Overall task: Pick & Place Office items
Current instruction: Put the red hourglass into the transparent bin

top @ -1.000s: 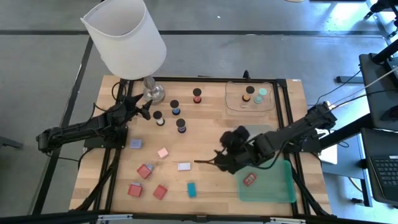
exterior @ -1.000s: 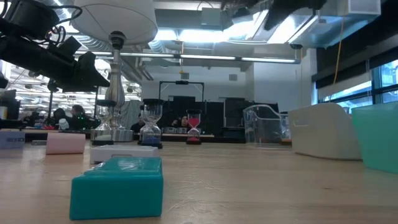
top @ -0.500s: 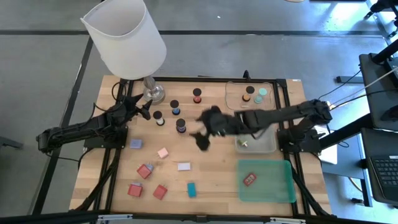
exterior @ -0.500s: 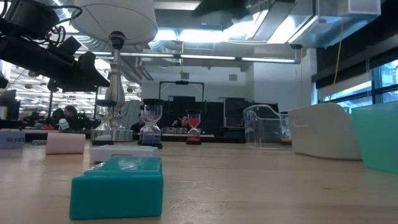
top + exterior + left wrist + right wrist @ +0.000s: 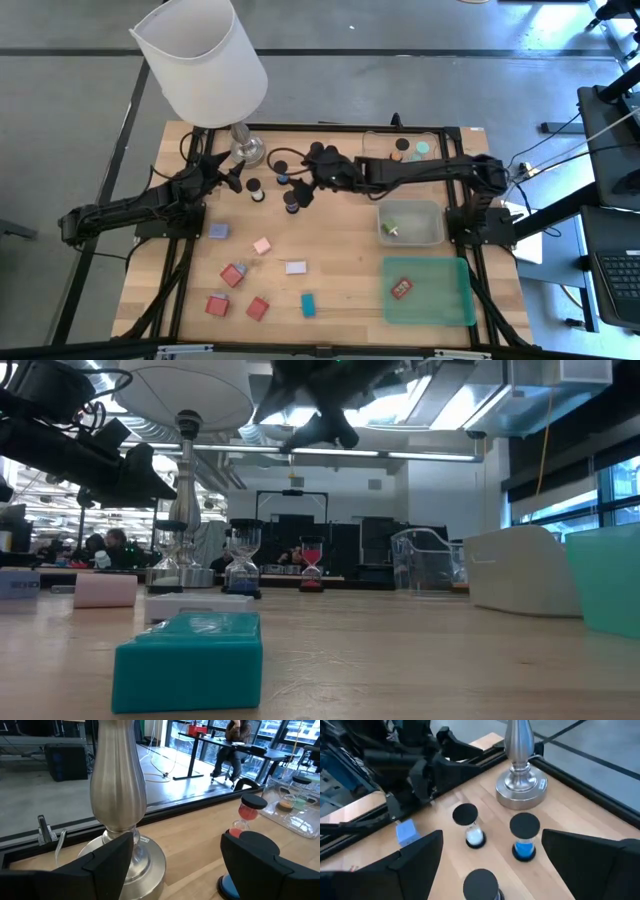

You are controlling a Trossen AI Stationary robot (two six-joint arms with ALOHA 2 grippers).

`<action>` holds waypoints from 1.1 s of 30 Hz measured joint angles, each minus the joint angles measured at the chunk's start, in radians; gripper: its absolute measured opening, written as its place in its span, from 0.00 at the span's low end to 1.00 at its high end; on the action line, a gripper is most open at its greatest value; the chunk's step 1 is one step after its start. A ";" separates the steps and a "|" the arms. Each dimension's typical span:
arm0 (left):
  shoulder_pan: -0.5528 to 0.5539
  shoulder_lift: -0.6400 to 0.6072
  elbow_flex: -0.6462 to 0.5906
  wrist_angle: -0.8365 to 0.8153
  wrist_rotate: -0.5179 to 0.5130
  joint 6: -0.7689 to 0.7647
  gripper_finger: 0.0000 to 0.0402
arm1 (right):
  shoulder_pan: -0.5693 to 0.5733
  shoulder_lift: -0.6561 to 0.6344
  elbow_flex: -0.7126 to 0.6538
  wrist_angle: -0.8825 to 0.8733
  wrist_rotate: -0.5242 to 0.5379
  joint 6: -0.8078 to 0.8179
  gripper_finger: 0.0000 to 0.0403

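**Spotter:** Where are your grippers?

**Operator:** My right gripper [image 5: 303, 180] is stretched across the far half of the table, up in the air over the cluster of small hourglasses. Its fingers stand apart with nothing between them. Through its wrist camera I look down on the white-sand hourglass [image 5: 472, 826], the blue-sand hourglass [image 5: 524, 836] and a third black cap [image 5: 481, 883] nearest me; I cannot tell that one's colour from there.

**Spotter:** And the left?

**Operator:** My left gripper [image 5: 236, 178] waits beside the lamp base [image 5: 246, 149], fingers apart, holding nothing. Its camera shows the steel lamp stem [image 5: 117, 780] close ahead and the red-sand hourglass [image 5: 246, 813] beyond.

**Spotter:** The rest of the items?

**Operator:** From above, the clear tray [image 5: 433, 168] at the far right holds an orange-sand hourglass [image 5: 396, 157] and a mint cylinder [image 5: 422, 148]. The grey tray [image 5: 436, 232] has a small green piece [image 5: 392, 230] inside. The green tray [image 5: 455, 310] holds one red block [image 5: 401, 289]. On the bare wood nearer me lie a lavender block [image 5: 218, 231], a pink block [image 5: 262, 245], a white block [image 5: 295, 267], a teal block [image 5: 308, 304] and three red blocks [image 5: 233, 274], all apart from each other.
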 joint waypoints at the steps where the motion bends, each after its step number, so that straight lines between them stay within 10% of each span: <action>1: 0.000 0.000 0.000 0.000 0.001 0.000 0.74 | -0.005 0.007 0.000 -0.003 0.001 0.013 0.85; 14: 0.000 0.000 0.000 0.000 0.001 0.000 0.74 | -0.157 0.007 0.000 -0.136 0.004 0.330 0.87; 33: 0.000 0.000 0.000 0.000 0.001 0.000 0.74 | -0.337 0.094 0.000 -0.124 -0.049 0.187 0.98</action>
